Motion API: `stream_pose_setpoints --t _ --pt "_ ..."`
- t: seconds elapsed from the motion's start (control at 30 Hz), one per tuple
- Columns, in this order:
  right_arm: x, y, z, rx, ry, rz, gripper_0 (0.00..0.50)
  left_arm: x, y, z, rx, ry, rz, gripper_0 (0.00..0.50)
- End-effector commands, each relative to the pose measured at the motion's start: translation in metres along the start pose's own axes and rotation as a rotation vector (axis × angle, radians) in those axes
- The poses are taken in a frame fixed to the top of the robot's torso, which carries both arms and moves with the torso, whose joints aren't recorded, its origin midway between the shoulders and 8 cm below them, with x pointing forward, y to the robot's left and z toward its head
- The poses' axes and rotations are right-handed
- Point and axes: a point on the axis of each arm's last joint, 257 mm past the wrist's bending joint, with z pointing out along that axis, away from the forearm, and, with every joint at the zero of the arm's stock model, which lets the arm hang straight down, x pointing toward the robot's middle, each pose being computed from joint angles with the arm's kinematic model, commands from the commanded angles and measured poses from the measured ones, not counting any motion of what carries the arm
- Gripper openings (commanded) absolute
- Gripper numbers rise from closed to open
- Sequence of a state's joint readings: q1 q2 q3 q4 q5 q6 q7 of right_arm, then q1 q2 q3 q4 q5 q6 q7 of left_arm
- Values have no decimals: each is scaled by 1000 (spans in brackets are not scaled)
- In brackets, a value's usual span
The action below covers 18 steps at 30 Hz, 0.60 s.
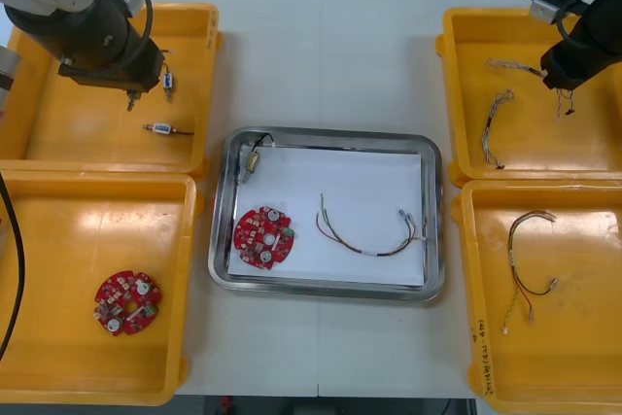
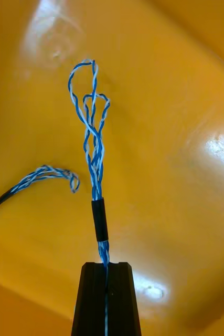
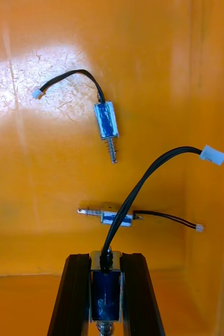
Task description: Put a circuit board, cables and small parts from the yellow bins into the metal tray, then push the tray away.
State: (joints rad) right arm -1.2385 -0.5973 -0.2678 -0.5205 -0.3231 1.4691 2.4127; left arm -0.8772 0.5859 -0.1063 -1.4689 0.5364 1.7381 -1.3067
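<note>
From the front we hardly saw what the claws held. Over the far left yellow bin (image 1: 78, 133) the left claw (image 3: 106, 258) clamped a small metal part (image 3: 105, 294). Over the far right bin (image 1: 569, 153) the right claw (image 2: 106, 265) pinched a blue-white cable (image 2: 94, 152). The metal tray (image 1: 220, 230) held a circuit board (image 1: 263, 236).

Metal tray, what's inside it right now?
Inside the metal tray, on its white lining: a round red circuit board, a thin cable and a small metal part in the far left corner. The lining covers most of the tray's bottom.
</note>
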Motion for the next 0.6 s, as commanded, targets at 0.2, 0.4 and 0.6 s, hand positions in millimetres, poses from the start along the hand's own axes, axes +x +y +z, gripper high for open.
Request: stream_pose_setpoints --t 0.2,0.4,0.6 --pt "-4 -2 -77 11 25 59 0 15 8 -27 2 -48 -150 1" --pt "-1 11 -110 10 54 22 0 19 -4 -37 15 -54 -149 1" --pt "-23 1 -141 130 -43 -29 0 19 -11 -42 29 -63 -158 1"
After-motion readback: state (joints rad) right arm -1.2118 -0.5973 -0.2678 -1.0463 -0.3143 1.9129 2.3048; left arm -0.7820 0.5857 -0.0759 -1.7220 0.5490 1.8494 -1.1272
